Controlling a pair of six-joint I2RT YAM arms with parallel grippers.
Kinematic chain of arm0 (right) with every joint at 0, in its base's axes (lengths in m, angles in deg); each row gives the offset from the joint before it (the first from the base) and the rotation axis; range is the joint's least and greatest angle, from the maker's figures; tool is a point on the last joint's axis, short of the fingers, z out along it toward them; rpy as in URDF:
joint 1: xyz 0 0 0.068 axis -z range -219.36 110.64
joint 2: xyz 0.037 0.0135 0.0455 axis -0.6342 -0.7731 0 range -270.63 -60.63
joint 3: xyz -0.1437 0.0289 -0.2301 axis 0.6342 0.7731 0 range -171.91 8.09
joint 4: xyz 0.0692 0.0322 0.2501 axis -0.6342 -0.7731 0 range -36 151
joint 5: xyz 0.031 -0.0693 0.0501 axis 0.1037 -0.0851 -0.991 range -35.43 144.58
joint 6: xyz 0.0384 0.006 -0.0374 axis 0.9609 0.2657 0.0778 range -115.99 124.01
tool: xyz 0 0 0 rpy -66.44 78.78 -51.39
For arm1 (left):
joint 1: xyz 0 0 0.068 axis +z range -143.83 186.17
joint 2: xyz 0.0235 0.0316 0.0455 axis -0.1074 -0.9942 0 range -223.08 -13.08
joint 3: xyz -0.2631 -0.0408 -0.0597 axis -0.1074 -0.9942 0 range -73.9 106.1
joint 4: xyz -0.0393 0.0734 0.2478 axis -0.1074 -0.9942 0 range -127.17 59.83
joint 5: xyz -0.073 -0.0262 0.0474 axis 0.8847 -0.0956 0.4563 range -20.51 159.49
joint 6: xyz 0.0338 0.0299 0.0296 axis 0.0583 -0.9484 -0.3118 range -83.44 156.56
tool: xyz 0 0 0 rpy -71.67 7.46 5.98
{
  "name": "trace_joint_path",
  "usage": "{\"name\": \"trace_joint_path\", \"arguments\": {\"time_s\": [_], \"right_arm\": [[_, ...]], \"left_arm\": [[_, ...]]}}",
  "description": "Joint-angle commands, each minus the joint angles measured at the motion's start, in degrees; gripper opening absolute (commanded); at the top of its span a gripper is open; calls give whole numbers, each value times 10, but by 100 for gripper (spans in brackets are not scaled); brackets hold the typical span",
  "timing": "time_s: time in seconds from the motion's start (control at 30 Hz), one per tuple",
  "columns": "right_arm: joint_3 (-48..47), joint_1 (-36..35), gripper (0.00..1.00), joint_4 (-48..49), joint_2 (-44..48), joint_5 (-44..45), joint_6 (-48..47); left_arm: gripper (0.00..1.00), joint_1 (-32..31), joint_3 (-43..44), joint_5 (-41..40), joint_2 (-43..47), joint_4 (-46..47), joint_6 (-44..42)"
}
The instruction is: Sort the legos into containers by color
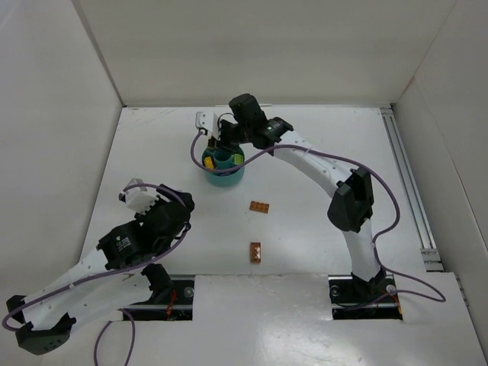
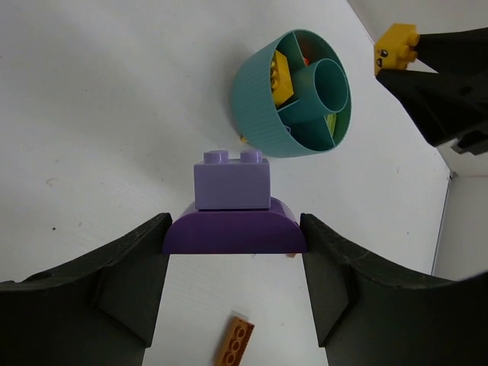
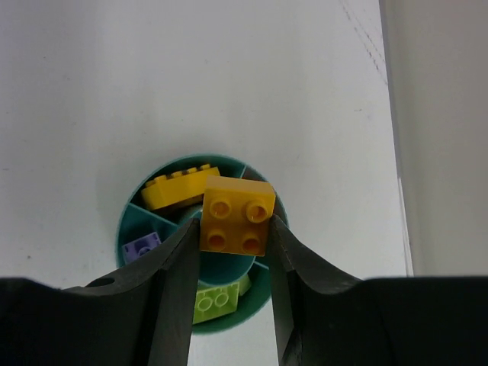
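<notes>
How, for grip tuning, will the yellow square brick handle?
Probably stiff: the yellow square brick shows crisp edges in the right gripper. Likely light, small against the teal dish. Smooth sides may slip; flat faces shouldn't roll.

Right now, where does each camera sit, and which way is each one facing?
Top external: high behind the bases, facing down on the table; left arm and right arm show.
Left wrist: behind the left tool, facing down and forward toward the dish; its fingers grip purple bricks.
Right wrist: behind the right tool, facing straight down into the dish; its fingers grip a yellow brick.
Shared: all three see the dish; left wrist also sees the yellow brick.
</notes>
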Motion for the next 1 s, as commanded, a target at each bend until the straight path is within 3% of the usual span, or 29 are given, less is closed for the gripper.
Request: {"name": "trace_joint_path", "arguments": {"time_s": [0.0,0.5,0.7,0.97], "right_arm": [[-58,-6,1,28,-32,-32,-54],[-151,-22,6,-27,-162,9,-128],[-156,-28,9,-38,-162,56,-149],[-151,-28,18,-45,-167,49,-161]], "left_arm": [[32,2,-5,-18,7,-26,28],[31,2,0,-24,-10,-22,-3],[30,2,0,-24,2,-22,-3],[28,2,0,-29,7,-33,3]]}}
